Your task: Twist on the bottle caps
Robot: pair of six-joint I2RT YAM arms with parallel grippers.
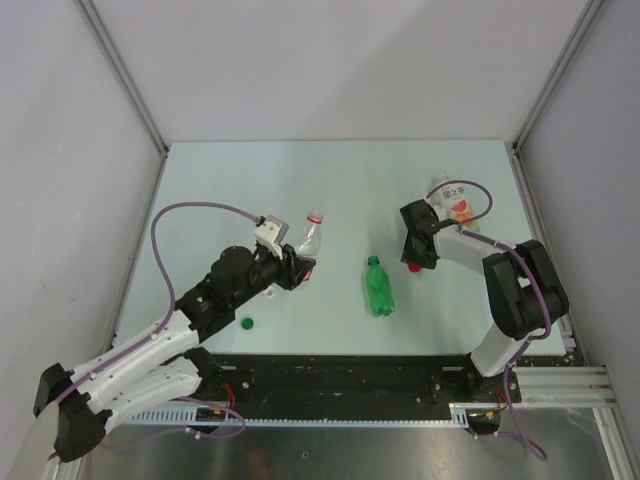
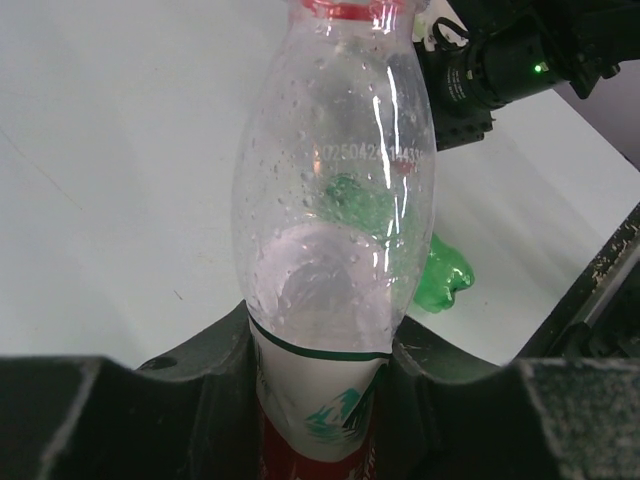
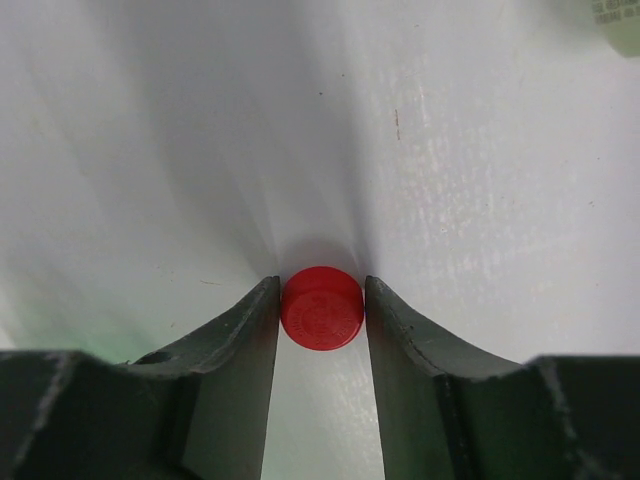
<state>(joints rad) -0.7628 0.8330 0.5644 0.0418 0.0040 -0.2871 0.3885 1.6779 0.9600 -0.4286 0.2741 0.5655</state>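
The table (image 1: 300,180) is carrying all the items but the slim clear bottle, with both arms working over its near half.

The left arm (image 1: 150,340) is reaching in from the near-left corner. The right arm (image 1: 520,290) is bending back over the right side.

The wider clear bottle (image 1: 455,207) is sitting at the far right, just behind the right arm's wrist, and that arm is partly hiding it. Whether it is standing or lying cannot be told.

The slim clear bottle (image 2: 335,200) is being held left of centre, tilted, with its red-ringed neck pointing away from the arms. The left gripper (image 1: 297,268) is clamping its labelled lower body, with a finger pressing on each side. Droplets are clinging to the inside of the clear upper part.

The green bottle (image 1: 378,288) is lying on its side near the table's centre, between the two grippers and touching neither.

The right gripper (image 1: 415,255) is pointing down at the table. Its two fingers (image 3: 240,350) are closing in on opposite sides of the red cap (image 3: 321,307), and the jaws are standing only as wide as the cap. The cap is resting flat on the table.

The green cap (image 1: 247,322) is lying alone near the front edge, beside the left arm.
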